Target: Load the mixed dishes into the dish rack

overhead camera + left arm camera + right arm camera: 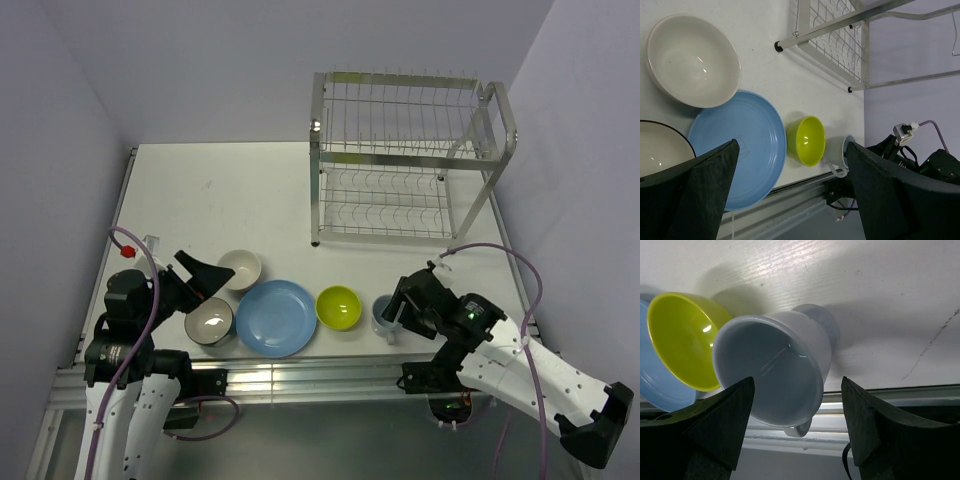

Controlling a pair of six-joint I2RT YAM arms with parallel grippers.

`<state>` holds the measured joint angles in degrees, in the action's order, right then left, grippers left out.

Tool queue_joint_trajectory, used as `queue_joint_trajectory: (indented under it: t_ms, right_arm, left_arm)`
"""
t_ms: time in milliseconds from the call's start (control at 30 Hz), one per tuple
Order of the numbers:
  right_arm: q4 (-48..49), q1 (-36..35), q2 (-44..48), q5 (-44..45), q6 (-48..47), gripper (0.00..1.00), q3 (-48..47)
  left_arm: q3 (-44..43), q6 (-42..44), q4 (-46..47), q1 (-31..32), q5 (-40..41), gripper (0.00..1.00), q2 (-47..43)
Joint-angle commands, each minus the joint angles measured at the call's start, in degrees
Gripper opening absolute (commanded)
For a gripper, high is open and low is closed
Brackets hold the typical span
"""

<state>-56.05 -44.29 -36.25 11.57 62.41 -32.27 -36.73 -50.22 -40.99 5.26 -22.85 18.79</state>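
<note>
The dishes stand in a row near the table's front edge: dark bowl with white inside (209, 320), cream bowl (240, 268), blue plate (277, 317), lime-green bowl (339, 306) and pale mug (384, 316). The dish rack (410, 160) stands at the back right with nothing on its shelves. My left gripper (205, 275) is open and empty, high above the table by the dark bowl (660, 150) and cream bowl (690, 60). My right gripper (400, 303) is open right beside the mug. In the right wrist view the mug (775, 365) lies between the spread fingers (715, 425), not clamped.
The left wrist view shows the plate (740, 145), green bowl (807, 140), mug (837, 152) and the rack's legs (840, 35). An aluminium rail (300, 380) runs along the table's front edge. Walls close in on both sides.
</note>
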Motion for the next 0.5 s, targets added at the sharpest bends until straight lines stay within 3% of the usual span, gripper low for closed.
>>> queue_joint_trajectory:
  t_ms: [0, 467]
  right_arm:
    - [2.26, -1.14, -0.23, 4.15, 2.80, 0.78, 0.28]
    - [3.05, -1.15, 0.04, 5.65, 2.63, 0.78, 1.86]
  left_arm:
    - [-0.01, 1.44, 2.14, -0.25, -1.41, 0.96, 0.37]
    - [-0.27, 1.26, 2.15, -0.25, -2.81, 0.96, 0.55]
